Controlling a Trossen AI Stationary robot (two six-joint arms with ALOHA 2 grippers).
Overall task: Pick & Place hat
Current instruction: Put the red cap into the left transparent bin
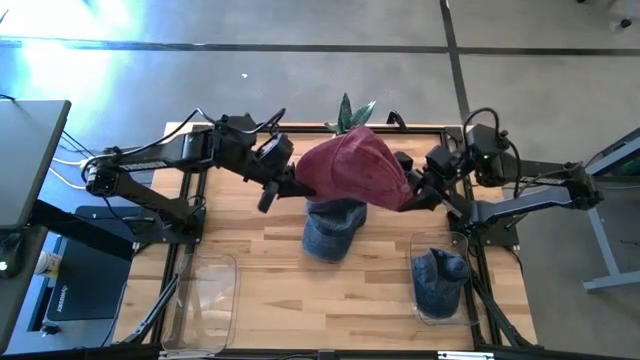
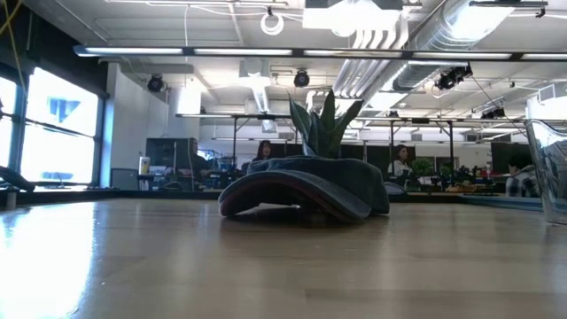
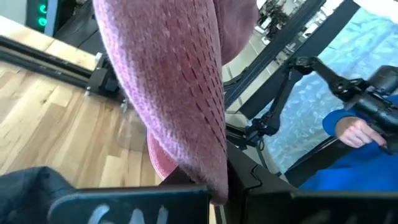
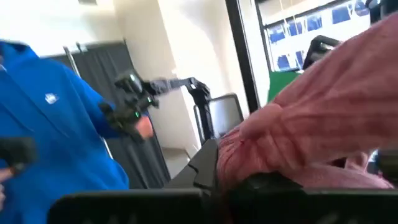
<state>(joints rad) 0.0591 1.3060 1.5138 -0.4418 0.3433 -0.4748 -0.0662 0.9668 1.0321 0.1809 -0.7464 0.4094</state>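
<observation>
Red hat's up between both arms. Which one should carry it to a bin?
Probably right. Both the left pincer and right pincer hold the red hat, but the right bin, already holding a blue hat, lies nearer.

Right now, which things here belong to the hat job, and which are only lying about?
Part of the job:
red hat, held up between the left gripper and right gripper
blue hat on the table
blue hat in the right bin

Lying about:
plant
empty clear bin
</observation>
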